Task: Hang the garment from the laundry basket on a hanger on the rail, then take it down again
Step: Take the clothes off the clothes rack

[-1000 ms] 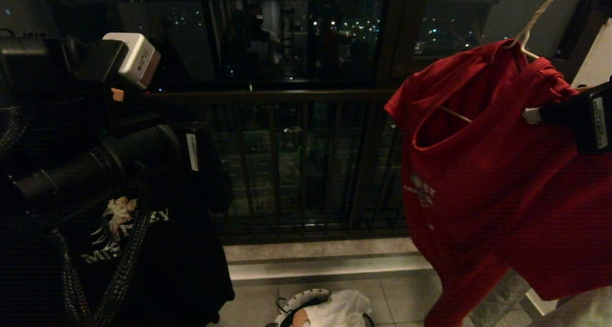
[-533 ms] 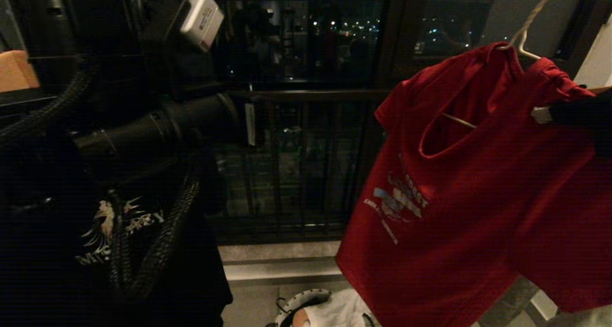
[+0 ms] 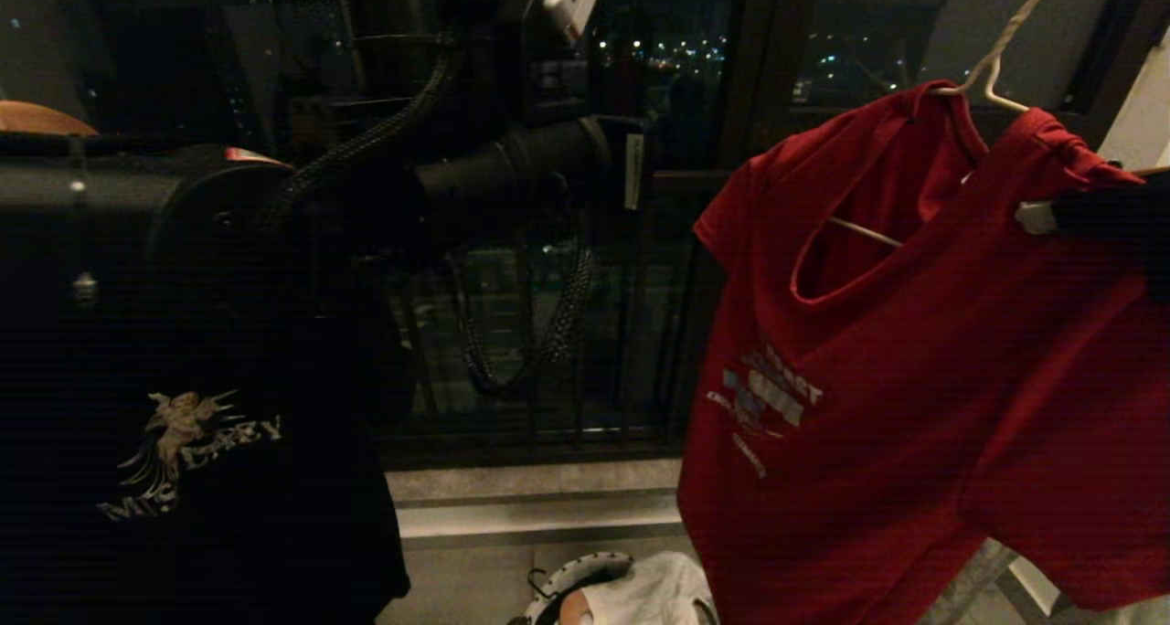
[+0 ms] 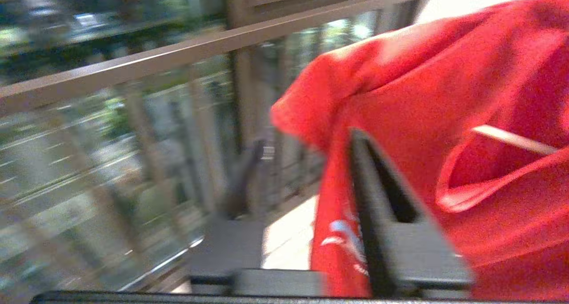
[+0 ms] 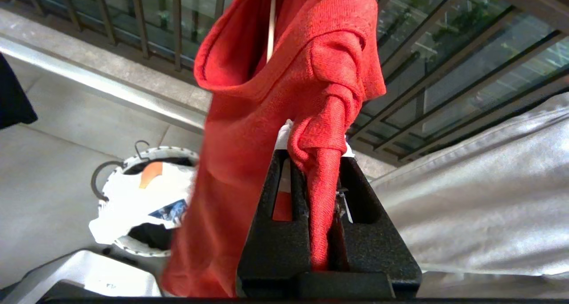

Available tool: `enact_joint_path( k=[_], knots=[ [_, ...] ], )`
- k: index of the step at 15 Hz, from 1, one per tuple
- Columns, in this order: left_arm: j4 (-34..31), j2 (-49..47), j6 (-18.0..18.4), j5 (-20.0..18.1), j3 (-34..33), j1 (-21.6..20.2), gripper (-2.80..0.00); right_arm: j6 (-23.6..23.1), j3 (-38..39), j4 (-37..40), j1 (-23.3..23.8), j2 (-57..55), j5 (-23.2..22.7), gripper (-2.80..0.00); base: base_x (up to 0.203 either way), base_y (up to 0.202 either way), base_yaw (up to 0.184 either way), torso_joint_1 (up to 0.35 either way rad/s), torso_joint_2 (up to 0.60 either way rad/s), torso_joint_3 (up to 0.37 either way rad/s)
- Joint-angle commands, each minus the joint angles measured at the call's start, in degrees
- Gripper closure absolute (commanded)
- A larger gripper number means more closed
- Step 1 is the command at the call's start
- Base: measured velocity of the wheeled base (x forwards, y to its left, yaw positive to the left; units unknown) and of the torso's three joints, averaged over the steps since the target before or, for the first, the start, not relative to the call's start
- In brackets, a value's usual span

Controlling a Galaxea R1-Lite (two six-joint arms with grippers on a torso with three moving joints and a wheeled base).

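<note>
Right end effector (image 5: 321, 193) clamped on red T-shirt (image 3: 914, 397) | left's state unclear | black T-shirt (image 3: 201, 479) left

Black left arm (image 3: 512, 173), braided cable (image 3: 558, 323), white label (image 3: 632, 170).

red short-sleeved t-shirt (image 3: 923, 406) hangs on thin white wire hanger (image 3: 992, 63), neck hole open, white chest print faces camera, hem hangs loose. one shoulder bunched into tight twist. hanger bar shows through neck opening. small round laundry basket (image 3: 571, 577) with black-and-white rim stands on floor below, white cloth inside.
</note>
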State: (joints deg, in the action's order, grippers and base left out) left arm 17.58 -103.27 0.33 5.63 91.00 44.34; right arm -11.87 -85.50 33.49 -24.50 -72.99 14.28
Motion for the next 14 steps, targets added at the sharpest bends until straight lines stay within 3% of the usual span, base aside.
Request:
enact_joint_path(
  k=[1,4,7,10,14],
  knots=[
    [-1.3,-4.5,-0.2,-1.7,5.1,0.4,-2.8,-0.2,-0.1,0.2,0.0,-0.1,0.1,0.0,0.0,0.0,0.0,0.0,0.0,0.0],
    [-4.7,-11.3,-2.4,-7.8,16.3,0.3,-2.8,-1.2,-0.2,0.1,0.0,-0.1,-0.1,0.0,0.0,0.0,0.0,0.0,0.0,0.0],
    [-5.5,-16.9,-3.4,-19.0,20.8,-0.7,-2.8,-1.6,-0.5,0.0,0.0,-0.2,-0.4,0.0,0.0,0.0,0.0,0.0,0.0,0.0],
    [-4.9,-18.0,-3.6,-20.2,20.9,-0.3,-2.8,-1.7,-0.5,0.0,0.0,-0.2,-0.5,0.0,0.0,0.0,0.0,0.0,0.0,0.0],
    [-4.9,-17.7,-7.3,-23.1,20.9,1.7,-2.8,-1.7,-0.5,0.0,0.0,-0.2,-1.1,0.0,0.0,0.0,0.0,0.0,0.0,0.0]
  ],
)
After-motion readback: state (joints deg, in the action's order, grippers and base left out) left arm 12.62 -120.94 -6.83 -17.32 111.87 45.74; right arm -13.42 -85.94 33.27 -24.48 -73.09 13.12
